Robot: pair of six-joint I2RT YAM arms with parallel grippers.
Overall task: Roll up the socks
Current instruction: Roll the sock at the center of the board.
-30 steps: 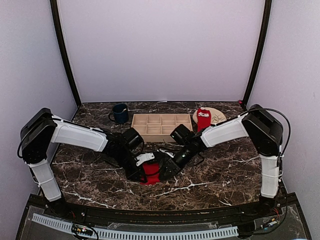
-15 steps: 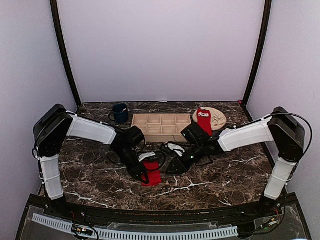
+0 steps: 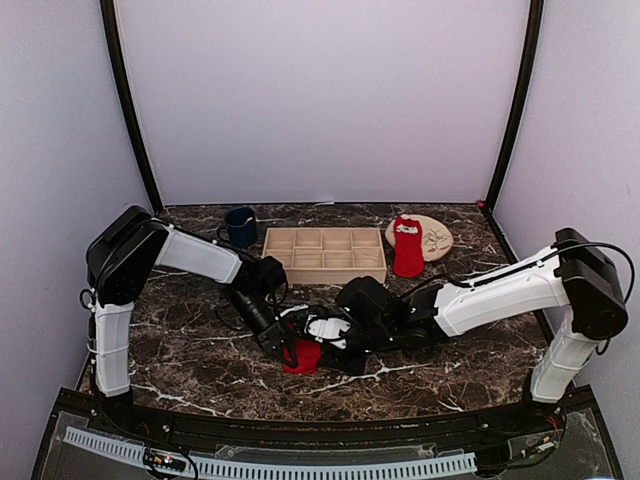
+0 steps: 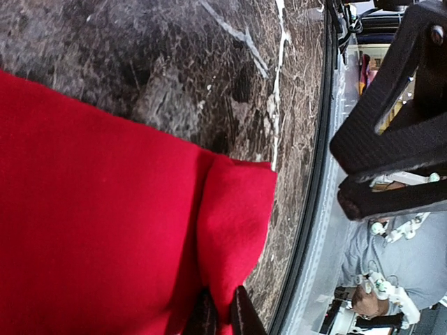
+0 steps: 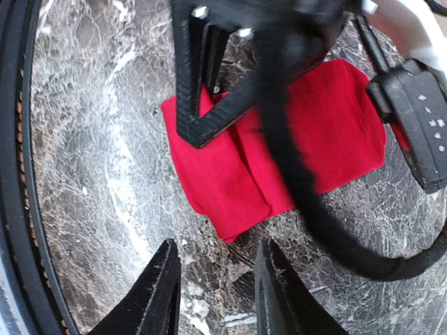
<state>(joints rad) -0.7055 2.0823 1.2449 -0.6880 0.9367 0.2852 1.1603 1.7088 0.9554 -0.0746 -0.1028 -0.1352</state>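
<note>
One red sock (image 3: 303, 357) lies folded on the marble table near the front. My left gripper (image 4: 222, 317) is shut on a fold at the sock's (image 4: 105, 209) edge, the fabric pinched between its two dark fingertips. In the top view the left gripper (image 3: 287, 345) sits on the sock's left side. My right gripper (image 5: 218, 283) stands open just short of the sock's (image 5: 230, 174) near corner, with only bare marble between its fingers; from above, the right gripper (image 3: 338, 352) is at the sock's right. A second red sock (image 3: 407, 246) with a white print hangs over the plate's edge at the back.
A wooden compartment tray (image 3: 323, 255) stands behind the grippers, a dark blue mug (image 3: 240, 226) to its left and a round tan plate (image 3: 433, 236) to its right. A black cable (image 5: 307, 209) crosses in front of the sock. The table's front rim (image 4: 314, 209) runs close by.
My right gripper drew back from the sock, then came in low at its right side with its jaws a little wider. The left gripper kept its hold; the sock looks more bunched.
</note>
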